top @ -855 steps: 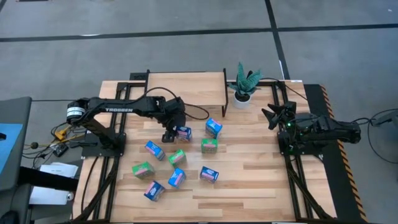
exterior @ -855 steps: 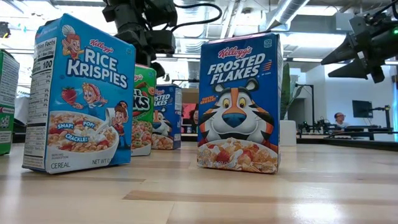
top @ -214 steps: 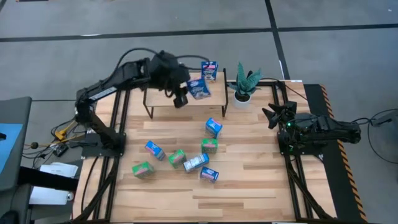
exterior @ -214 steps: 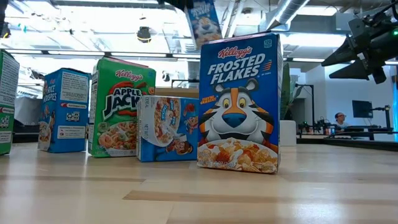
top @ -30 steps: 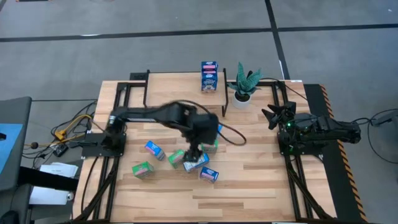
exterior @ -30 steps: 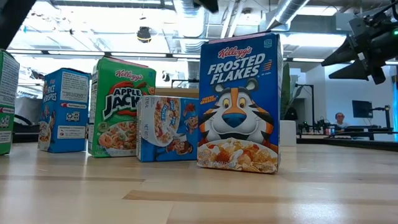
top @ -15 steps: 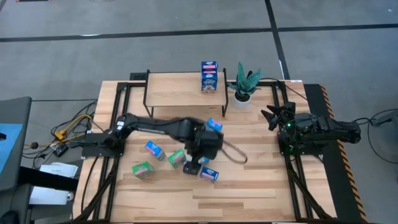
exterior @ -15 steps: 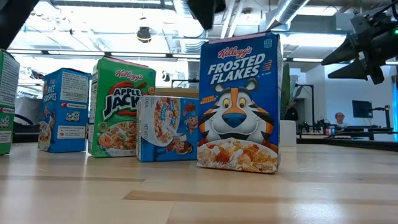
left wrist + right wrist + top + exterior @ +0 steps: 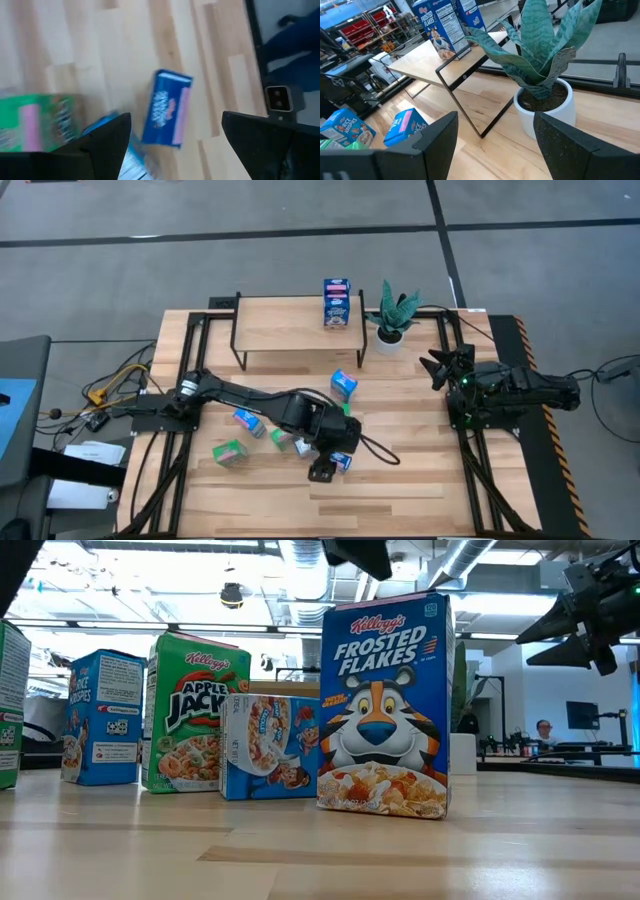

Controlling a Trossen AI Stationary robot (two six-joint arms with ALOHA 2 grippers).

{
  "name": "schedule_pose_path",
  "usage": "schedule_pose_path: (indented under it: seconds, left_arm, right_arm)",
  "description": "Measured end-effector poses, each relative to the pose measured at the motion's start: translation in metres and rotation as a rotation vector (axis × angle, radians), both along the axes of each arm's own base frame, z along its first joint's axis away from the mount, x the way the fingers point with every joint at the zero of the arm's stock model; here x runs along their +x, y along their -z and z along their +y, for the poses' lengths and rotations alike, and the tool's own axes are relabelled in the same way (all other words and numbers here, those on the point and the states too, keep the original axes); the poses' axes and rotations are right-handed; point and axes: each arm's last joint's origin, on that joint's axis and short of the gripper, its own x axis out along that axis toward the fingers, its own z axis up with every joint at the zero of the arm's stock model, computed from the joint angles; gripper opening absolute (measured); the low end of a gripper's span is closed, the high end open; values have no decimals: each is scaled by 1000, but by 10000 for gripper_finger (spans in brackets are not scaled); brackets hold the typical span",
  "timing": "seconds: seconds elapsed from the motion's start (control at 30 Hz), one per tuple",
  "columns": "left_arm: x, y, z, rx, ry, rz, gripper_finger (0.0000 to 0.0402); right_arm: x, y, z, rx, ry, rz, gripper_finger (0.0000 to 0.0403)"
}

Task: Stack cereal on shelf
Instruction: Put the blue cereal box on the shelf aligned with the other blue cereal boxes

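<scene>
While my left gripper point(image 9: 322, 472) hangs with its fingers wide apart over a blue cereal box point(image 9: 167, 109) standing near the table's front, two cereal boxes point(image 9: 336, 302) stand one behind the other on the shelf point(image 9: 270, 320). My right gripper point(image 9: 440, 366) waits spread beside the plant point(image 9: 392, 315), right of the shelf.

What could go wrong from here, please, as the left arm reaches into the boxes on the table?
The left gripper is open over a tight cluster; its fingers could clip the green box beside the blue box and topple or push it. The arm's cable trails by the boxes and might snag one. The shelf holds boxes only at its right end, so a careless placement there might knock them off.
</scene>
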Motion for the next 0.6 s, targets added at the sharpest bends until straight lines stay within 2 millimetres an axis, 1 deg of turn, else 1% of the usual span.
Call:
schedule_pose_path:
  seconds: [0.13,0.23,0.33,0.5,0.6]
  left_arm:
    - [-8,-3,0,-90,59,-108,302]
    - [-15,-2,4,-67,78,-90,302]
    - [-18,-8,7,-17,95,-111,302]
    - [-17,-7,4,-53,83,-108,302]
    - [-17,-6,1,-67,13,-103,302]
  right_arm:
    - [0,0,0,-2,-5,0,286]
    - [0,0,0,-2,-7,0,286]
    - [0,0,0,-3,-9,1,286]
    - [0,0,0,-3,-10,1,286]
    - [0,0,0,-3,-10,1,286]
